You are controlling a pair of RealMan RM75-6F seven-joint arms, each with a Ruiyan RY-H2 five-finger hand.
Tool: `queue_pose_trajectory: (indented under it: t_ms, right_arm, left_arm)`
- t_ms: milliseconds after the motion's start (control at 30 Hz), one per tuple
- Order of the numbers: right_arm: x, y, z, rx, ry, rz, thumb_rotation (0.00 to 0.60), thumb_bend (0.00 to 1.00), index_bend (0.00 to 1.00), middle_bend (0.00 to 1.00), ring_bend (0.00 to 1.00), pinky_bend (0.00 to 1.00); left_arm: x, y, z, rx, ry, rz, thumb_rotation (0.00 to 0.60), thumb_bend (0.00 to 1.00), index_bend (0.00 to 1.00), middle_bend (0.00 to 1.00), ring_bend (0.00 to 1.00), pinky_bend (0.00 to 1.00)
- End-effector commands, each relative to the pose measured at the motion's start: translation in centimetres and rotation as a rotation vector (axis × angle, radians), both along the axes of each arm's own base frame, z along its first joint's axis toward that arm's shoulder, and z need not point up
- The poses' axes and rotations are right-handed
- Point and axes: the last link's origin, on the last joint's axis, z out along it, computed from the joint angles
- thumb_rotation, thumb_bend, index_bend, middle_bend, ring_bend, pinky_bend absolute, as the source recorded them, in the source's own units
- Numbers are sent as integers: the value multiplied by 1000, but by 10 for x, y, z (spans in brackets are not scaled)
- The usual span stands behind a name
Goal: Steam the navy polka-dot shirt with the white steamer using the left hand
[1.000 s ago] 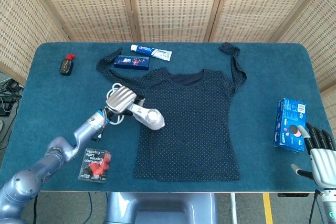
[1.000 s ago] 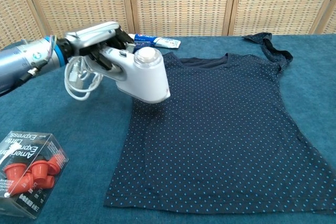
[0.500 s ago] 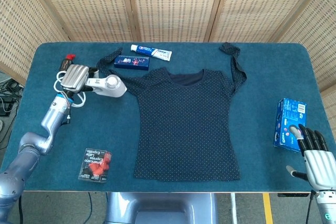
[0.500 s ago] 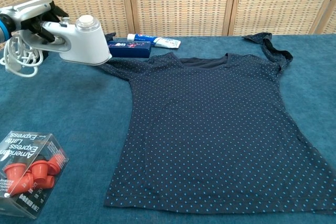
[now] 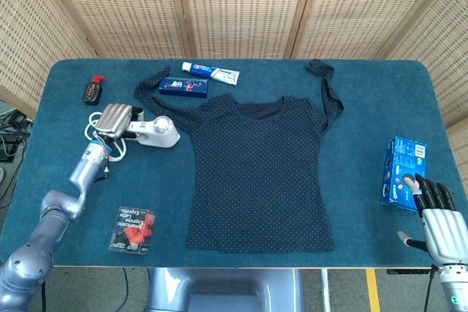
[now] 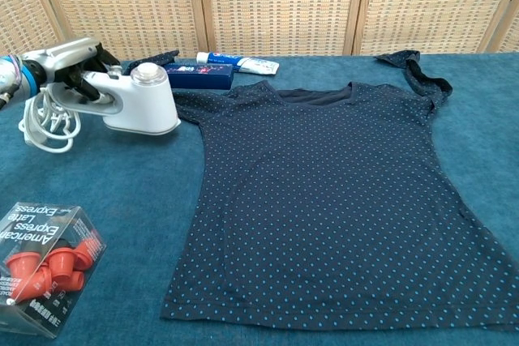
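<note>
The navy polka-dot shirt [image 5: 259, 169] [image 6: 340, 200] lies flat in the middle of the blue table, sleeves spread toward the back. The white steamer [image 5: 155, 131] [image 6: 142, 103] is held just above the table just left of the shirt's left sleeve, its head pointing toward the shirt. My left hand [image 5: 113, 118] [image 6: 69, 62] grips the steamer's handle from the left. A coiled white cord [image 6: 49, 123] hangs below that hand. At the table's front right corner my right hand [image 5: 439, 217] hovers with fingers apart and holds nothing.
A toothpaste tube [image 5: 210, 71] and a dark blue box [image 5: 183, 86] lie behind the shirt. A small black and red item [image 5: 92, 90] sits far left. A clear box of red parts [image 5: 133, 229] [image 6: 40, 269] stands front left. A blue box [image 5: 404, 173] lies right.
The left hand carried the steamer off the shirt's left side, swung it far left, and is now lowering it toward the table beside the sleeve. The right hand barely moved.
</note>
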Motion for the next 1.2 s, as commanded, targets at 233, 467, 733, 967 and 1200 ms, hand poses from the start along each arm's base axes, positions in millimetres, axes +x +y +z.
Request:
queue_pose_trajectory:
  t_ms: [233, 467, 733, 967, 1200]
  right_arm:
    - [-1, 0, 1, -1, -7, -1, 600, 0, 32, 0, 0, 0]
    - [0, 1, 2, -1, -11, 4, 600, 0, 32, 0, 0, 0]
    - [3, 2, 3, 0, -16, 16, 600, 0, 32, 0, 0, 0]
    - [7, 6, 5, -4, -21, 33, 600, 0, 32, 0, 0, 0]
    - [12, 11, 5, -3, -25, 58, 600, 0, 32, 0, 0, 0]
  left_arm:
    - [2, -7, -15, -27, 41, -33, 600, 119, 664, 637, 587, 685]
    - [-1, -10, -20, -57, 95, -38, 600, 0, 259, 255, 311, 366]
    - [-5, -16, -15, -73, 67, -52, 600, 0, 0, 0, 1, 44]
    - [-10, -31, 4, -83, 22, -109, 600, 0, 0, 0, 0, 0]
    - [-15, -51, 34, -53, -21, -156, 600, 0, 0, 0, 0, 0]
